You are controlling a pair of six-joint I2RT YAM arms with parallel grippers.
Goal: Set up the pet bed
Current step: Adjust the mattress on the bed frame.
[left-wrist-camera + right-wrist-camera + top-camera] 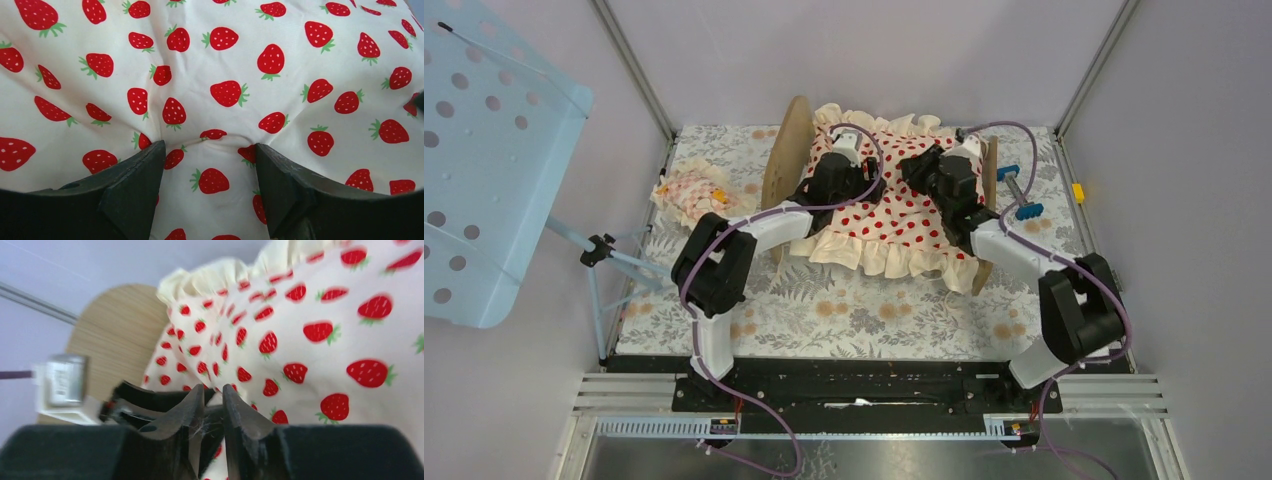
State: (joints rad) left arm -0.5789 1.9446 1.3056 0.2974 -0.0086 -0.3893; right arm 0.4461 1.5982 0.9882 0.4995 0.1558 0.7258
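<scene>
The pet bed stands at the back middle of the table, its rounded wooden headboard [786,150] on the left and its footboard [990,165] on the right. The red-strawberry cream ruffled blanket [894,225] covers it, so the mattress is hidden. My left gripper [867,190] is open and pressed down on the blanket [225,60], with its fingers [135,185] spread and a small fold of cloth between them. My right gripper [914,165] hovers just above the blanket [325,340], jaws closed to a thin gap with nothing between them [213,397]. The headboard [117,330] also shows in the right wrist view.
The pink checked pillow [692,192] lies on the table left of the headboard. A blue-handled tool [1019,195] lies right of the footboard, with a small yellow piece [1078,192] at the right rail. A blue perforated stand [494,170] leans in at the far left.
</scene>
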